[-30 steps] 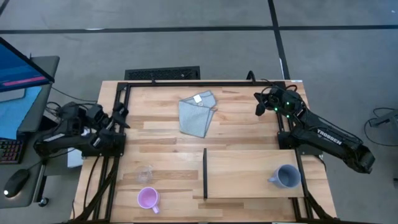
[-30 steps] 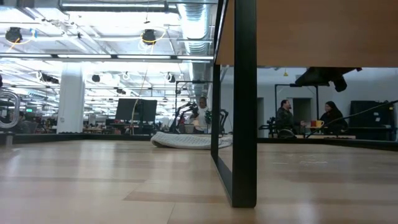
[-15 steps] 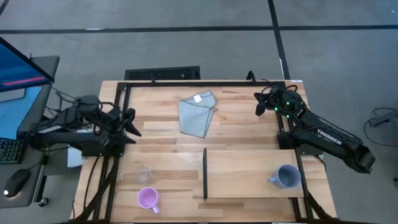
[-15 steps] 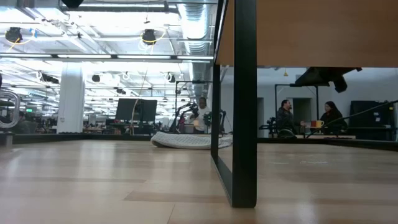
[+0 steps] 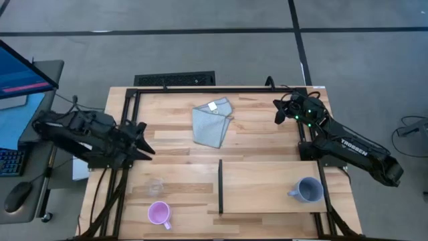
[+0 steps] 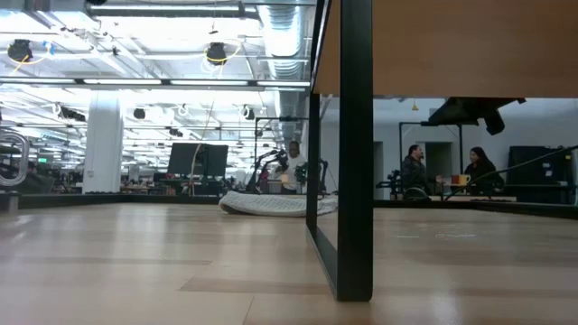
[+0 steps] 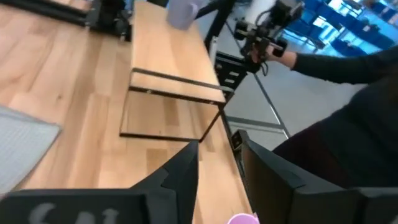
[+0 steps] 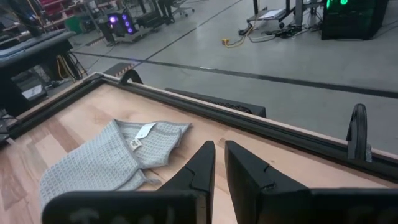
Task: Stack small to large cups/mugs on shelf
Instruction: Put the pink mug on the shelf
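Note:
The grey-blue mug [image 5: 308,190] stands on the shelf [image 5: 267,181], a light-wood board with a black divider strip [image 5: 221,186] at its left end. On the tabletop left of the shelf are the pink-purple mug [image 5: 158,213], upright near the front edge, and the clear cup [image 5: 156,185] just beyond it. My left gripper [image 5: 145,138] hovers open over the table's left edge, beyond the clear cup, with nothing between its fingers [image 7: 186,171]. My right gripper [image 5: 277,111] waits at the far right, its fingers [image 8: 202,163] a narrow gap apart and holding nothing.
A folded light-blue cloth [image 5: 212,123] lies at the table's far middle, between the two grippers. A black frame [image 5: 200,89] runs along the table's edges. A person's dark sleeve [image 7: 348,68] shows beyond the table in the left wrist view.
My left gripper has swung from beside the table's left edge out over the table, toward the right and a little toward the near edge, turning as it went. The mugs, the cup, the cloth and the right arm have stayed put.

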{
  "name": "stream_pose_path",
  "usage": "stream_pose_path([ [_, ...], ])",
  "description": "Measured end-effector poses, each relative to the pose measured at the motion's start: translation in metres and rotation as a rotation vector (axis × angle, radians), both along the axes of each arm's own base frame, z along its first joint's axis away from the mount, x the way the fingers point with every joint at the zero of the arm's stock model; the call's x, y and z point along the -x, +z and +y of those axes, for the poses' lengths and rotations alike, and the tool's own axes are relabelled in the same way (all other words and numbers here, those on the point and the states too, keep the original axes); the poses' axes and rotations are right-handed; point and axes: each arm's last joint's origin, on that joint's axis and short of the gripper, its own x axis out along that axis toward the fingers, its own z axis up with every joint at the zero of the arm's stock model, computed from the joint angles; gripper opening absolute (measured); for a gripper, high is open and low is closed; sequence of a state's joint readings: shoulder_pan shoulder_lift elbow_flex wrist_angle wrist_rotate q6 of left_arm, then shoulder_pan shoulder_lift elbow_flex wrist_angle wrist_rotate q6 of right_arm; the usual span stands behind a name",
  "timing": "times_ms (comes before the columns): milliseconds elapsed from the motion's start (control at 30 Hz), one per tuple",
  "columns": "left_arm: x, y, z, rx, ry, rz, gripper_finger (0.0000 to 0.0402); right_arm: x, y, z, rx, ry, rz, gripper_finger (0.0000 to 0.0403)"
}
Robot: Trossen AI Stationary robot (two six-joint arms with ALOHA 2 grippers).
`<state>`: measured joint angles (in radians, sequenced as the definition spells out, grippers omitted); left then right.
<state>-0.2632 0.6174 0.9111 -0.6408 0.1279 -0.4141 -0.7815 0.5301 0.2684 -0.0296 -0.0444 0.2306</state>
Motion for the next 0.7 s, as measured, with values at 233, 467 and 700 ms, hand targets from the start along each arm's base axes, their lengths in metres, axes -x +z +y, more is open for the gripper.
stream_pose_path([
  [233,-0.027,0.003,-0.037,0.039,-0.129,-0.024,0.0073,0.0,0.0,0.0,0.001,0.001,0.002,0.0059],
  [467,-0.048,-0.008,-0.069,0.052,-0.204,0.034,0.0056,0.0,0.0,0.0,0.001,0.004,0.002,0.0059],
  [700,-0.063,-0.022,-0.081,0.151,-0.137,0.176,0.0055,0.0,0.0,0.0,0.0,0.01,0.001,0.0059],
])
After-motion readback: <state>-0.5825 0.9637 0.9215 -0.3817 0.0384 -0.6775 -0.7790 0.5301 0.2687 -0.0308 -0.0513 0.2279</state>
